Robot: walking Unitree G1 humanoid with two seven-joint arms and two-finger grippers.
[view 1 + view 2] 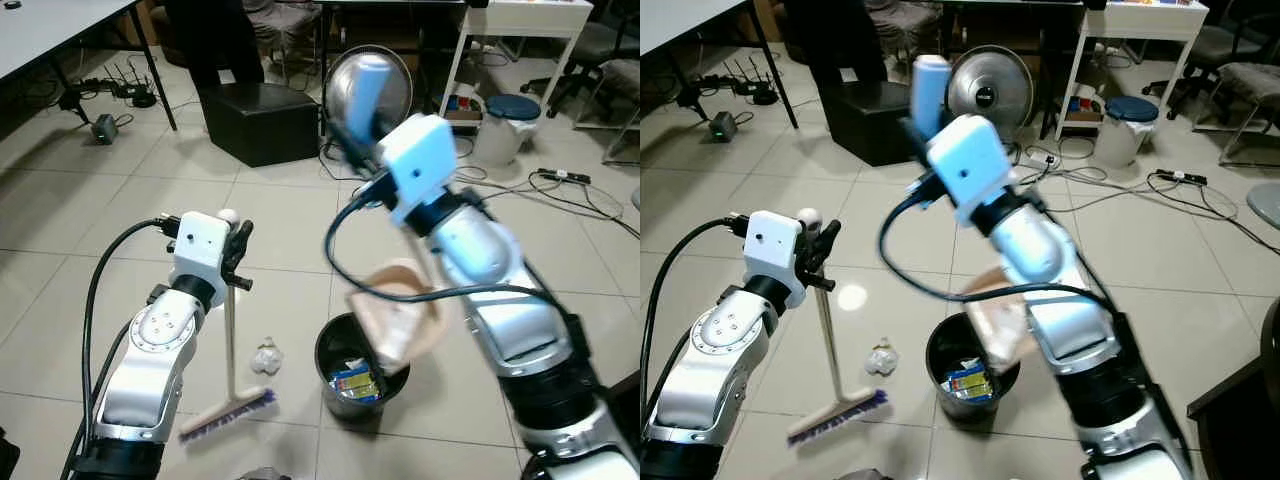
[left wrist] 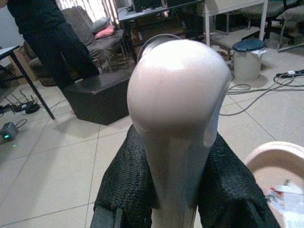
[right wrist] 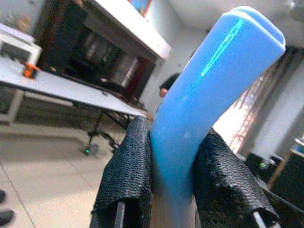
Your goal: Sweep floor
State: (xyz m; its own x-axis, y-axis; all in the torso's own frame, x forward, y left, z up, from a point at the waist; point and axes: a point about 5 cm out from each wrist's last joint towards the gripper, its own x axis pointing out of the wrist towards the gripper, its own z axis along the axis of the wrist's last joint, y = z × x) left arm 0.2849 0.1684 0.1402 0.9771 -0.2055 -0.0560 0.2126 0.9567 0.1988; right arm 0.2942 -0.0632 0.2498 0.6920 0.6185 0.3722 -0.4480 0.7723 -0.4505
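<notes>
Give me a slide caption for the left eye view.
Right gripper tips dustpan over black bin; left gripper holds broom.

One broom [image 1: 232,400], one dustpan [image 1: 400,315], one black bin [image 1: 350,385], one paper wad [image 1: 266,356], one fan [image 1: 345,85], two arms.

A pale-handled broom [image 1: 229,345] stands nearly upright at lower left, purple bristles on the tiles. A beige dustpan [image 1: 395,315] with a blue handle tilts over the black bin [image 1: 352,388] at lower centre.
</notes>
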